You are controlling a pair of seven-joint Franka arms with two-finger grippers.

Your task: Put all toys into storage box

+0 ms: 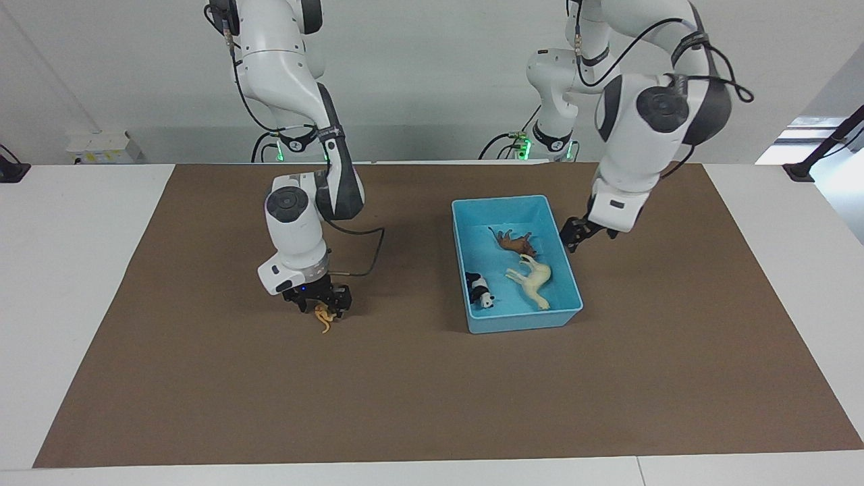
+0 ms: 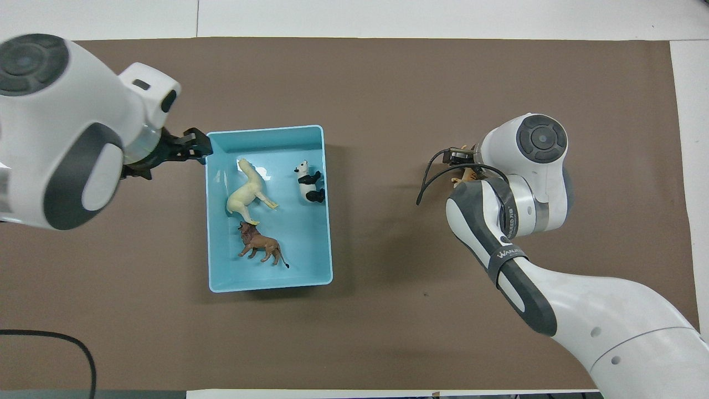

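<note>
The light blue storage box [image 1: 523, 322] lies on the brown mat toward the left arm's end of the table; it also shows in the overhead view [image 2: 302, 260]. In it lie the cream-yellow horse [image 1: 534, 280] [image 2: 246, 193], the brown lion [image 1: 516, 241] [image 2: 260, 245] and the black-and-white panda [image 1: 480, 290] [image 2: 309, 183]. My right gripper [image 1: 324, 307] is closing on the orange tiger [image 1: 325, 318] low over the mat, well apart from the box; only a bit of the tiger [image 2: 468, 176] shows in the overhead view. My left gripper [image 1: 576, 237] [image 2: 194, 147] hangs just outside the box's wall and holds nothing.
The brown mat [image 1: 432, 391] covers most of the white table. A black cable [image 1: 364, 253] loops from the right arm's wrist. A small white box [image 1: 101, 147] sits off the mat near the right arm's base.
</note>
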